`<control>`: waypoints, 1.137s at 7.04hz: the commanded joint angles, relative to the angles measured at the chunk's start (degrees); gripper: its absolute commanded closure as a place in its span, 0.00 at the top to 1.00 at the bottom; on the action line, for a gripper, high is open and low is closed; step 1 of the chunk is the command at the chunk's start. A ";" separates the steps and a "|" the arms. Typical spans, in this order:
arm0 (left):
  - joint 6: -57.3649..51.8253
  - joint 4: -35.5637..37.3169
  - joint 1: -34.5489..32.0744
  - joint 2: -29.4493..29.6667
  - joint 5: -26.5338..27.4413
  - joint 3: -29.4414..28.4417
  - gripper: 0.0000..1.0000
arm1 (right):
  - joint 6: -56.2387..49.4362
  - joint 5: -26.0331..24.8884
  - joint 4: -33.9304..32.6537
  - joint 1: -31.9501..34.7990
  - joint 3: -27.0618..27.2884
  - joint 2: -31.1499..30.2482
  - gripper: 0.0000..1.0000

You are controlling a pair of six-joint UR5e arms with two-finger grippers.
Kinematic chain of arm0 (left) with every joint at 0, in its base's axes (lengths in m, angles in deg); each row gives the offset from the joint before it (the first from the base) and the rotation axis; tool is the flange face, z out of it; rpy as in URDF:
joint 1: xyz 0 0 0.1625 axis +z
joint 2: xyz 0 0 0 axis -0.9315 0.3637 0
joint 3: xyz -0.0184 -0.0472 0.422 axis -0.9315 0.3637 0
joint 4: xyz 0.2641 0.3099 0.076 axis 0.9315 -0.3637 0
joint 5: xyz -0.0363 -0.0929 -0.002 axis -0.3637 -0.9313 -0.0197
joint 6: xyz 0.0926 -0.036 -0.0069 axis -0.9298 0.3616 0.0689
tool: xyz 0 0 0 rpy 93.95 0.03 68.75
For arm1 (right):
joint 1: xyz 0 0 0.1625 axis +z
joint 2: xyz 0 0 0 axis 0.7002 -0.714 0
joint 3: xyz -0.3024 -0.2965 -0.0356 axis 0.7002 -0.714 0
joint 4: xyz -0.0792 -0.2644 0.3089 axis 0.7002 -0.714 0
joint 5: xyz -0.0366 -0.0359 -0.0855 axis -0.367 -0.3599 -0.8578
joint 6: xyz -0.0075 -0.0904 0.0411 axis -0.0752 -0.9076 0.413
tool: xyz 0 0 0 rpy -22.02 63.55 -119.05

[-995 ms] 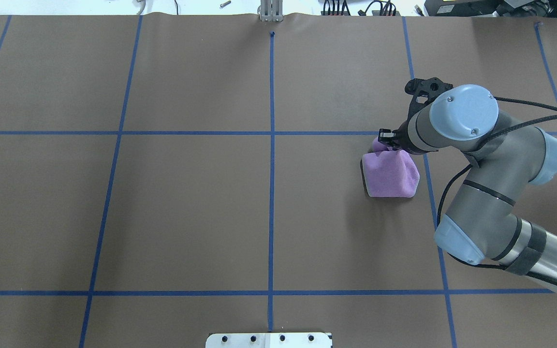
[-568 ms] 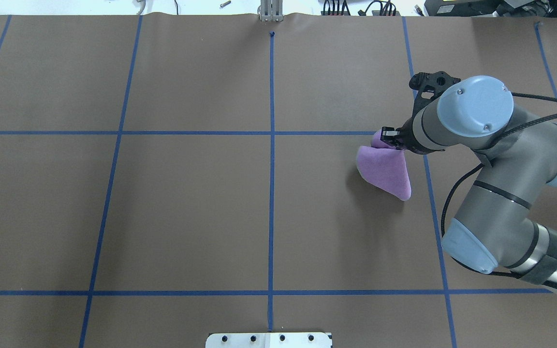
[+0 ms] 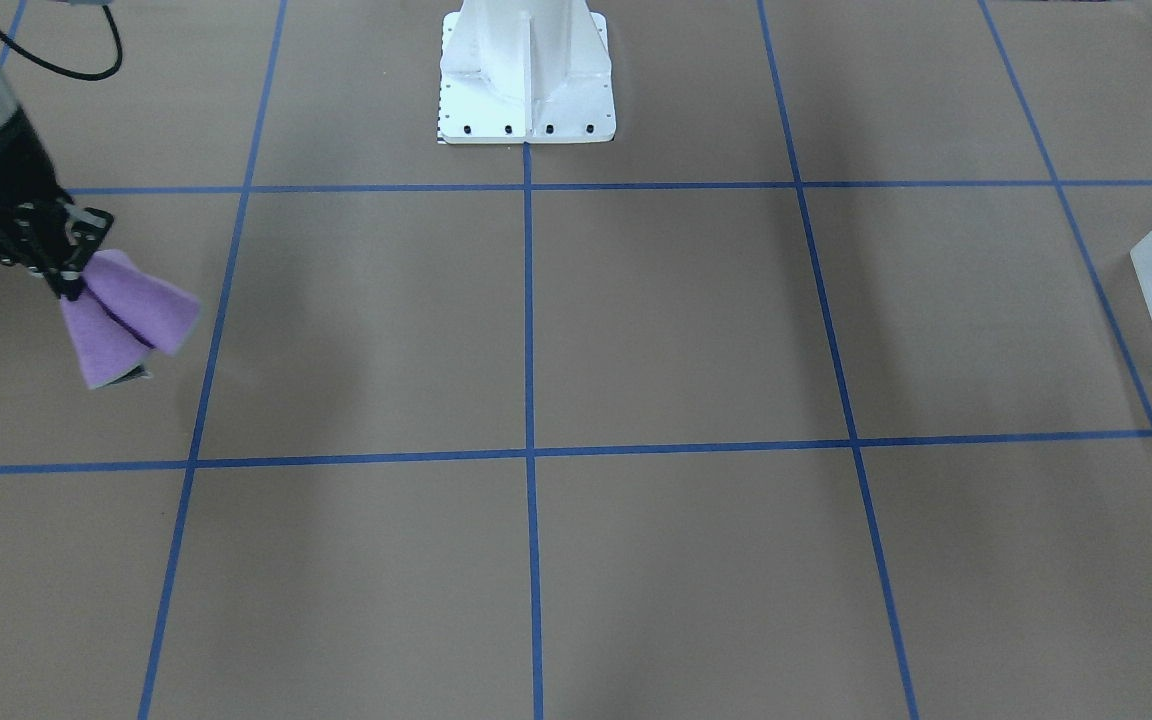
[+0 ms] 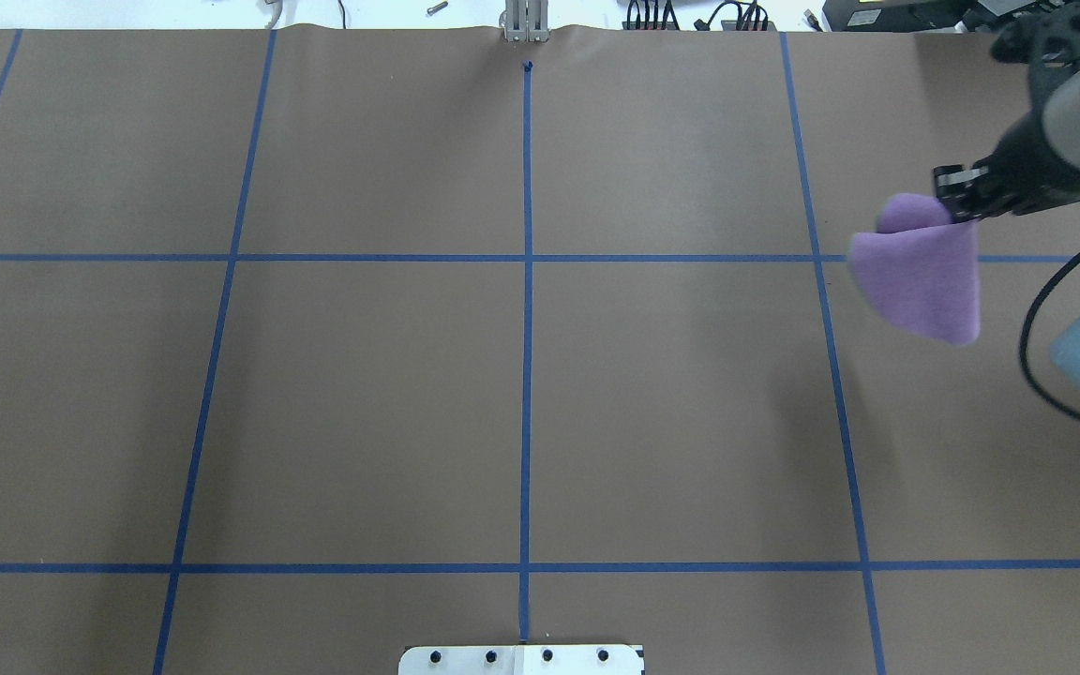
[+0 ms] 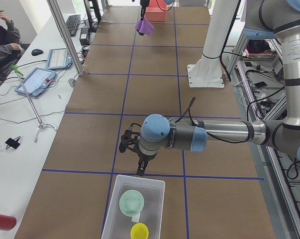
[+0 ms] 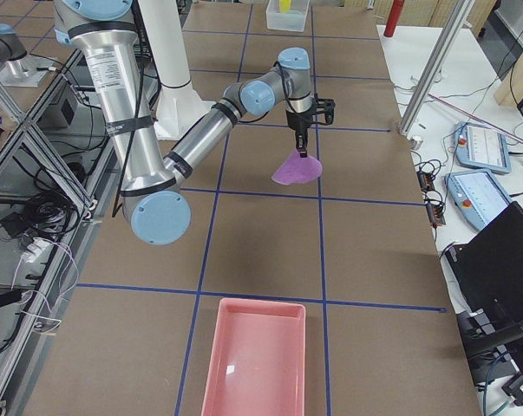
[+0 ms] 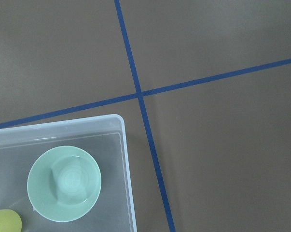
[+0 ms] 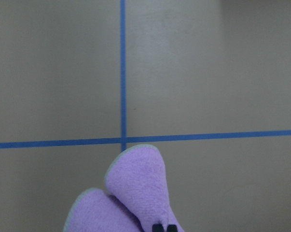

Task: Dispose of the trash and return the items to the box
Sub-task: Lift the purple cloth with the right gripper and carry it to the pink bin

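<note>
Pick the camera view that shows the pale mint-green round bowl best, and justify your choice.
The left wrist-mounted view: the pale mint-green round bowl shows large and whole from above, inside the frosted translucent white plastic bin. The exterior left view shows it small. The other views do not show it.

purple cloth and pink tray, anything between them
Nothing; exterior right view shows only bare table and blue tape lines between cloth and pink tray.

Brown paper (image 4: 362, 394) covers the table, and blue tape lines (image 4: 527, 375) mark it into a grid. In the exterior left view, a white bench (image 5: 10, 164) runs down the left edge. It carries a near tablet (image 5: 35, 81), a far tablet (image 5: 59, 58), a mouse (image 5: 37, 52) and a keyboard (image 5: 72, 24). A red cylinder (image 5: 1, 221) lies at lower left, and a person (image 5: 3, 37) sits at upper left.
</note>
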 commanded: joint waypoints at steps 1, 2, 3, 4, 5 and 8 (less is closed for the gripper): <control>0.40 0.24 0.01 -1.58 2.18 -0.03 0.98 | -25.17 8.84 -0.27 16.20 -5.22 -5.53 0.00; 0.31 0.24 0.36 -1.58 2.55 -0.03 0.98 | -34.41 11.13 -1.93 22.53 -6.99 -7.03 0.00; 0.31 0.24 0.37 -1.58 2.55 0.06 0.98 | -45.38 11.24 -5.94 27.82 -9.10 -7.14 0.00; 0.22 0.16 0.37 -1.58 2.55 0.06 0.98 | -57.15 11.41 -6.94 33.87 -14.34 -7.05 0.00; 0.22 0.15 0.37 -1.50 2.55 0.06 0.98 | -66.67 11.15 -6.69 39.07 -19.70 -7.05 0.00; 0.22 -0.02 0.45 -0.88 2.38 0.32 0.98 | -75.05 11.06 8.85 43.95 -31.24 -17.19 0.00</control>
